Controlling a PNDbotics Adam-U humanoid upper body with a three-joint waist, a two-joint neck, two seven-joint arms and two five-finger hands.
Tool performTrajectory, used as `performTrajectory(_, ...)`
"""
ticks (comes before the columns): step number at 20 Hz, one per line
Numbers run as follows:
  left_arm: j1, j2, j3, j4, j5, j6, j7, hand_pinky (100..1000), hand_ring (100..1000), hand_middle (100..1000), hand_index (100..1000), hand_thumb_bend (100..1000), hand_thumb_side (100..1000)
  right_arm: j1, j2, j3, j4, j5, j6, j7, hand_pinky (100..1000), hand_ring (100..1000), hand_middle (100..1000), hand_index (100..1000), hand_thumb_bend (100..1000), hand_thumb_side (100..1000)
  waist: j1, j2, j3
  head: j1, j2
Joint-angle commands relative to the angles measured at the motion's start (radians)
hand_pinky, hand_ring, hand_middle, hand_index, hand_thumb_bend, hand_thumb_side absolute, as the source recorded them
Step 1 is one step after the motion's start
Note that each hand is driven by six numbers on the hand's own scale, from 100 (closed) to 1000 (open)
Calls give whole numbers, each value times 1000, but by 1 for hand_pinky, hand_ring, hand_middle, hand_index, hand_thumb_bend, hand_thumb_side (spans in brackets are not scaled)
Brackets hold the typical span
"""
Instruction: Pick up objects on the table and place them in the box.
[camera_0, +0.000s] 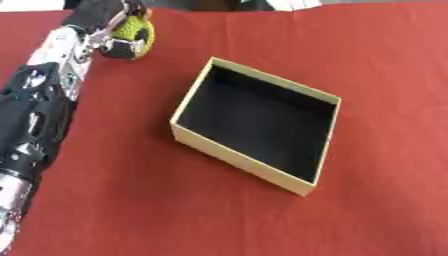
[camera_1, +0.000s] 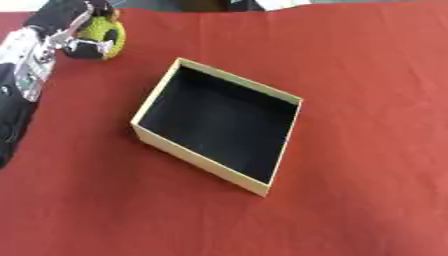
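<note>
A yellow-green ball (camera_0: 137, 31) is lying at about eleven o'clock on the table, near its far edge. The left hand (camera_0: 107, 22) is reaching over it from the left side, and its fingers (camera_1: 87, 46) are curling around the ball, so the hand is grasping it. Whether the ball is resting on the red tablecloth (camera_0: 385, 75) or is lifted a little, I cannot tell.

The left arm (camera_0: 39, 107) is black with silver joints. It is stretching from the lower left corner, at about eight o'clock, up along the left border to the ball.

The box (camera_0: 241, 156) is sitting in the middle of the table, well apart from the ball, at about four o'clock from it. It is an open box with pale cream walls and a black inside, and it is lying turned at an angle, one corner pointing toward the near side. Nothing is lying inside it.

The right hand is not showing in either view.
</note>
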Motion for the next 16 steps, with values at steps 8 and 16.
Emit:
performTrajectory(8,-22,-39,-69,-236,165,-52,-37,525,564,510,677,100,100,-13,-17,-28,-18,1,-5,-20,773,713,607,771,125,549,-7,-42,8,8,12)
performTrajectory(16,1,-127,-173,-366,222,-120,-112,529,565,510,676,100,100,-17,-17,-40,-18,5,-12,-35,773,713,609,771,126,547,-13,-50,6,12,13)
